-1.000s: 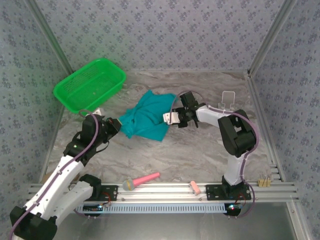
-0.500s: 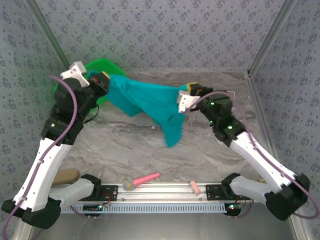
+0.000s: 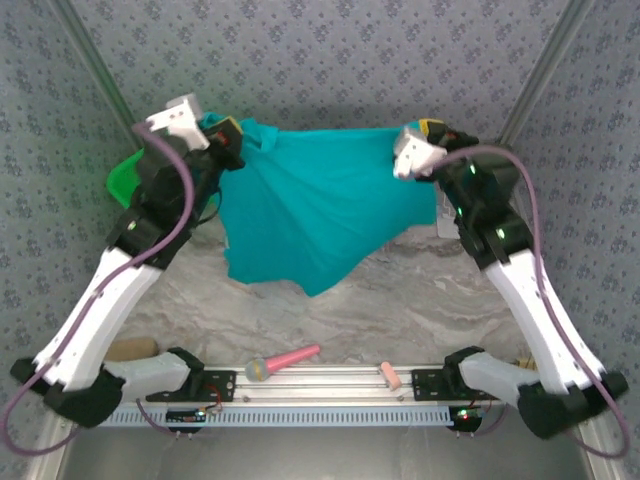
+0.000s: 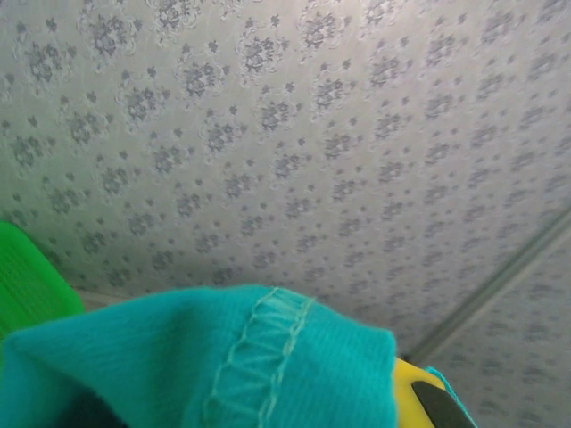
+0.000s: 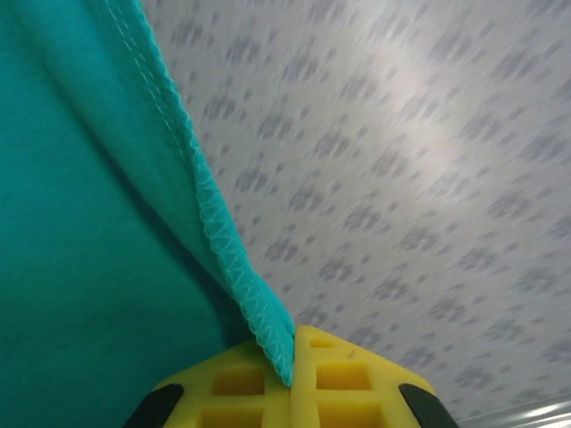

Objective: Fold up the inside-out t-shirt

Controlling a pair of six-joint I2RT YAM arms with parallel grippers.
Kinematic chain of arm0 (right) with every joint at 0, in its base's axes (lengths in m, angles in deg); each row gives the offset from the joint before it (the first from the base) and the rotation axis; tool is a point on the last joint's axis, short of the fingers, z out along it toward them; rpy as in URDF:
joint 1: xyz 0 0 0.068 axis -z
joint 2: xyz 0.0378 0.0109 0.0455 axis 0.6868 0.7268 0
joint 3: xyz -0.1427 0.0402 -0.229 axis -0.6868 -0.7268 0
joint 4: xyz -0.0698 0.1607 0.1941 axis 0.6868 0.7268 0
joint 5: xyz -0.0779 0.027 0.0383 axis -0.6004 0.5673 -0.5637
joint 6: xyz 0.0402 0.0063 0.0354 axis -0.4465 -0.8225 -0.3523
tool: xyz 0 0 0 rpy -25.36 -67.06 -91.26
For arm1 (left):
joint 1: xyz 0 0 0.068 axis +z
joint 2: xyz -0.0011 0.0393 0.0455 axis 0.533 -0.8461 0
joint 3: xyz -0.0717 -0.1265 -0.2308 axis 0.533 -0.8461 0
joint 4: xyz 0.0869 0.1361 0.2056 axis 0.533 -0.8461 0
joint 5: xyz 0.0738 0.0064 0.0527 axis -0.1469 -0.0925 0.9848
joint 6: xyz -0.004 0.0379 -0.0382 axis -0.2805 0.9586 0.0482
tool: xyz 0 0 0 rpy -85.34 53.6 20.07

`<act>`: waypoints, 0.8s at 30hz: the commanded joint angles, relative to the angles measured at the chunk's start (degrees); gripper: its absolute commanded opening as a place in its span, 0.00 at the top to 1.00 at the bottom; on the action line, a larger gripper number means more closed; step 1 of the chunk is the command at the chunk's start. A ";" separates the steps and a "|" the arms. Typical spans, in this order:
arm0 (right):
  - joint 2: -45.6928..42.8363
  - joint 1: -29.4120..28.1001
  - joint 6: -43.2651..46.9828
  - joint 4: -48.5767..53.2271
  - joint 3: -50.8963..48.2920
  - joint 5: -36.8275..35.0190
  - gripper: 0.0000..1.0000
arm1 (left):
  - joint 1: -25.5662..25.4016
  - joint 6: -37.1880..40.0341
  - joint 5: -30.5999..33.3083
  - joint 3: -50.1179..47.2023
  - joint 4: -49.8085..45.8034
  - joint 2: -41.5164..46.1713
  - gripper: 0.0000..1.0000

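Item: teal t-shirt (image 3: 320, 215), hung spread in the air between left gripper (image 3: 228, 135) and right gripper (image 3: 432, 130), each clamped on a top corner; unfolded, no fold apparently remaining.

Left claw (image 3: 231, 136) and right claw (image 3: 433, 131) have raised and spread the t-shirt (image 3: 320, 210)

Both arms are stretched upward and forward, spread wide. The left gripper (image 3: 228, 135) and the right gripper (image 3: 432, 128) are held high, well apart, each pinched closed on the t-shirt's (image 3: 320, 215) upper edge.
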 commanded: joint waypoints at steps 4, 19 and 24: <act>22.50 7.36 -7.90 -3.24 15.72 1.61 1.00 | 9.98 3.78 -2.22 17.24 3.63 -19.57 1.00; 14.96 3.50 0.98 1.23 12.59 -0.04 1.00 | 13.64 -0.09 -17.67 71.75 -35.98 -45.76 1.00; 2.32 -7.36 2.18 10.92 -8.74 -8.63 1.00 | 13.37 -9.40 -22.41 16.45 -19.89 -23.26 1.00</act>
